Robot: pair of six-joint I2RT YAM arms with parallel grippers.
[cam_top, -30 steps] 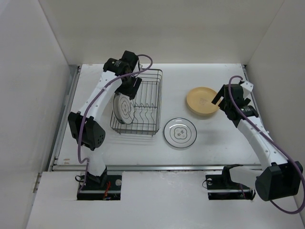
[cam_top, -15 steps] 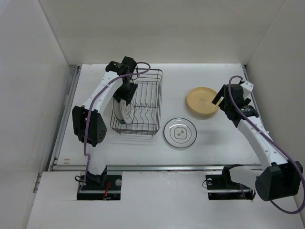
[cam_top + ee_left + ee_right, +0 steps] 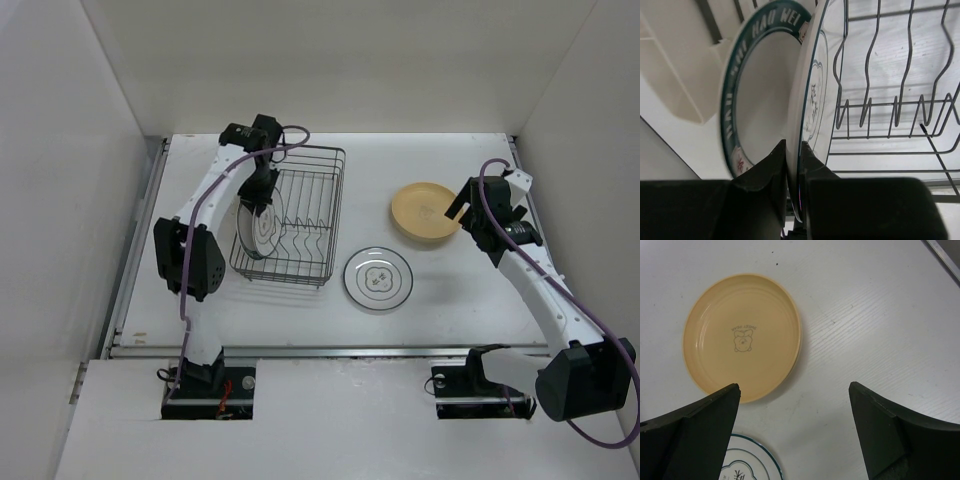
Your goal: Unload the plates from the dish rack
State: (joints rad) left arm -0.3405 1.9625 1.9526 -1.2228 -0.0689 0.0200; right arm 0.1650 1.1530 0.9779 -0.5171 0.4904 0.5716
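From above, two plates are already out and lie flat on the table (image 3: 450, 310). A tan plate (image 3: 425, 212) sits to the right. A white plate (image 3: 378, 279) with a dark rim sits nearer the arms, just beside the rack (image 3: 312, 195). The rack stands at the left of the table, and most of its divider slots are bare. At its left end the left gripper (image 3: 262, 196) reaches down onto an upright gripped plate (image 3: 256, 230). The right gripper (image 3: 462, 212) hovers at the tan plate's edge. By my judgement the job is about half done.

The left wrist view shows two plates left in the rack, both on edge. The left gripper (image 3: 793, 157) has its fingers (image 3: 771, 167) pinched tight on the rim of the gripped plate (image 3: 812, 100). This plate is white with a dark line and a centre motif. A neighbouring plate (image 3: 757, 95) stands close behind it, white with a broad green lettered rim. A cream plastic piece (image 3: 675, 75) shows beyond. The rack's wires (image 3: 890, 110) run off to the right.

The right wrist view looks down on the tan plate (image 3: 742, 337). It is shallow and glossy, with a small bear print at its centre. The right gripper (image 3: 794, 387) is spread wide above the table and holds nothing. A sliver of the white plate (image 3: 747, 467) shows at the bottom.
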